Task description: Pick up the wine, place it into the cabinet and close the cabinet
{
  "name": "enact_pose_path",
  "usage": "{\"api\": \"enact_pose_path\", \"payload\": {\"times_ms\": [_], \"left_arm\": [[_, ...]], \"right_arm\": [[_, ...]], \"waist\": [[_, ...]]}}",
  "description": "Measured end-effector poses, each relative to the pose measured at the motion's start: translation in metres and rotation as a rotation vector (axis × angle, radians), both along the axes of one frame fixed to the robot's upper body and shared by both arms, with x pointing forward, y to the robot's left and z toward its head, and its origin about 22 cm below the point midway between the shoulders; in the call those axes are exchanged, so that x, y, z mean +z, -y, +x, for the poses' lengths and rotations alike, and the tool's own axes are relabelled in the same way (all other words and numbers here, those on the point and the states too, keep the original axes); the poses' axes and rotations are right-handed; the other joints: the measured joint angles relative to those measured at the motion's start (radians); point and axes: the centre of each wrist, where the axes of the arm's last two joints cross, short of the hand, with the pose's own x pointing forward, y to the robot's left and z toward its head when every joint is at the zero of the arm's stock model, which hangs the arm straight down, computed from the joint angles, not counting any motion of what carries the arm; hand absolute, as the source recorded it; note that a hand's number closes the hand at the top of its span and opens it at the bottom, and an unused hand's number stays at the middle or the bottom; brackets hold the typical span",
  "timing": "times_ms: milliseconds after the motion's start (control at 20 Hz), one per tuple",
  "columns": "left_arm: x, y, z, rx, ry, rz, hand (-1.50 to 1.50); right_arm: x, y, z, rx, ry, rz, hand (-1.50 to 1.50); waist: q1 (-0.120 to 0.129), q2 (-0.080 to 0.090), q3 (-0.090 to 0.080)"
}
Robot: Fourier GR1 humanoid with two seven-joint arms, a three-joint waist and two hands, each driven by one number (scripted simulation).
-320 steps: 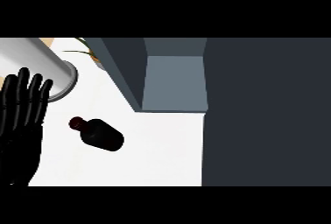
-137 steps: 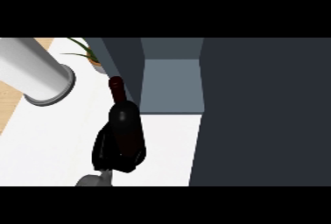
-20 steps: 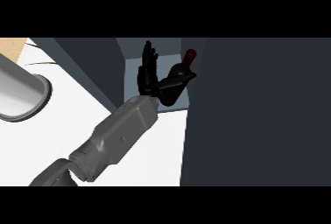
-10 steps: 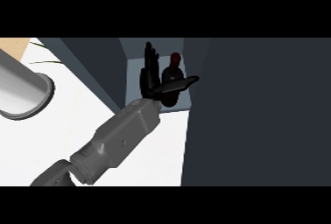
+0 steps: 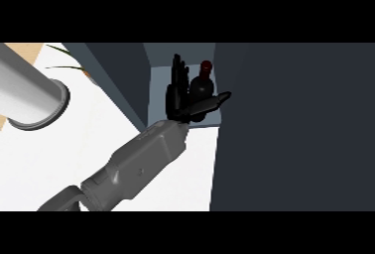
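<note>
The dark wine bottle with its red top stands inside the open cabinet, near the right side of the opening. My left hand reaches into the cabinet from the lower left, right beside the bottle's left side. Its fingers point straight in and its thumb sticks out to the right under the bottle, so the hand is open. The lower part of the bottle is hidden behind the hand. My right hand does not show.
The cabinet's dark door fills the right half of the view. A wide grey cylinder lies at the left on the white counter, with a plant's leaves behind it.
In the last second my left hand's fingers have stayed together and straight beside the bottle, and the thumb has stayed out to the right. The bottle still stands upright in the same place.
</note>
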Motion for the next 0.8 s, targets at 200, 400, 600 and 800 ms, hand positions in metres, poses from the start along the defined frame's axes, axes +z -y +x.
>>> {"api": "enact_pose_path", "payload": {"times_ms": [200,400,600,800], "left_arm": [[-0.002,0.004,-0.005,-0.035,0.009,-0.003,-1.5],[-0.011,0.005,-0.016,-0.06,0.015,0.001,-1.5],[-0.017,0.005,-0.024,-0.07,0.028,0.004,-1.5],[-0.021,0.007,-0.036,-0.087,0.044,-0.001,-1.5]], "right_arm": [[0.001,0.0,-0.003,-0.008,-0.003,0.005,-1.5],[-0.001,0.004,-0.007,-0.028,-0.012,0.004,-1.5],[0.003,0.001,-0.009,-0.039,-0.012,-0.001,-1.5],[0.003,0.003,-0.013,-0.053,-0.019,-0.004,-1.5]], "waist": [[0.015,-0.003,0.0],[0.033,-0.008,0.0],[0.042,-0.011,0.0],[0.059,-0.015,0.0]]}}
